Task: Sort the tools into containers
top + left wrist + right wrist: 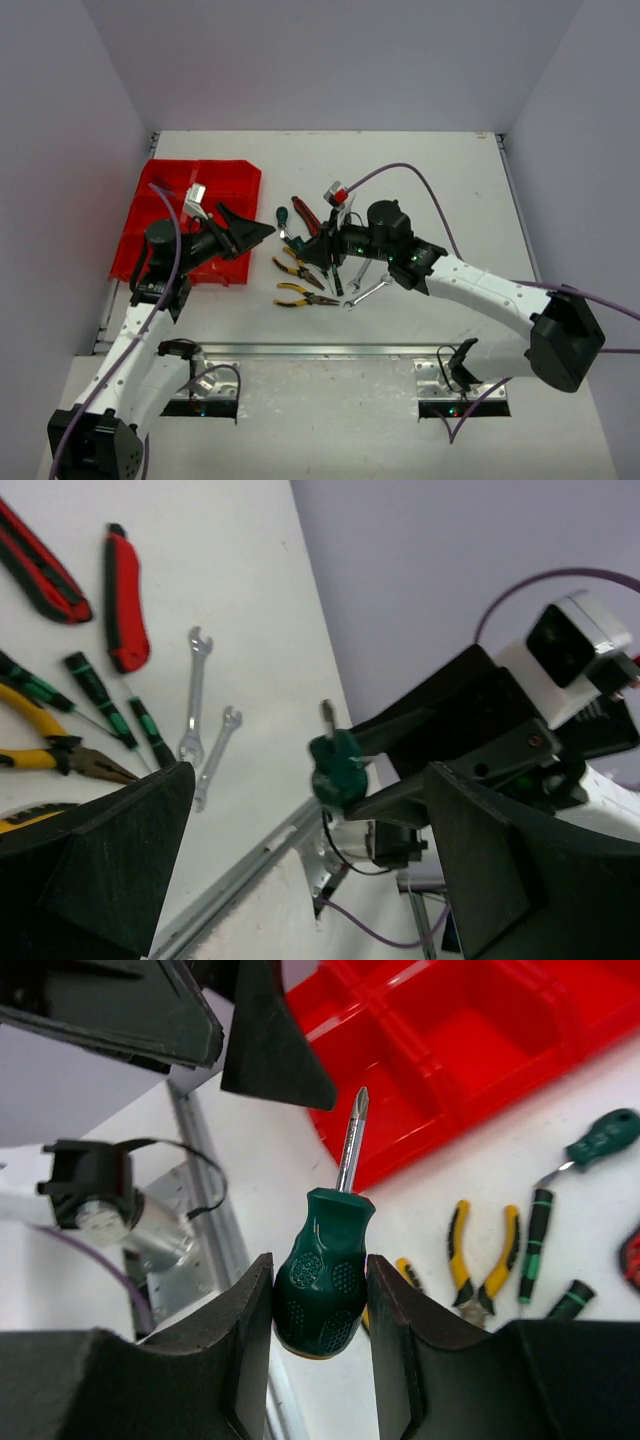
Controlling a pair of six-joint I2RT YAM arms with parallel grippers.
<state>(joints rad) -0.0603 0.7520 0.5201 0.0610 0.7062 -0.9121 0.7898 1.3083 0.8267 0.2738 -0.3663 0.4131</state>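
My right gripper (320, 1272) is shut on a stubby dark-green screwdriver (322, 1285) and holds it above the table, tip pointing toward the red tray (470, 1045). In the left wrist view the held screwdriver (338, 767) is just beyond my open left fingers (105, 855). My left gripper (250, 226) is open and empty, just left of my right gripper (308, 250), by the tray's (165, 215) right edge. Yellow-black pliers (298, 269), wrenches (366, 289), a red knife (305, 214) and another green screwdriver (282, 217) lie on the table.
In the left wrist view two red knives (124, 600), two wrenches (195, 690), thin green-black screwdrivers (110, 705) and pliers (60, 755) lie close together. A metal rail (330, 350) runs along the table's near edge. Purple walls enclose the table.
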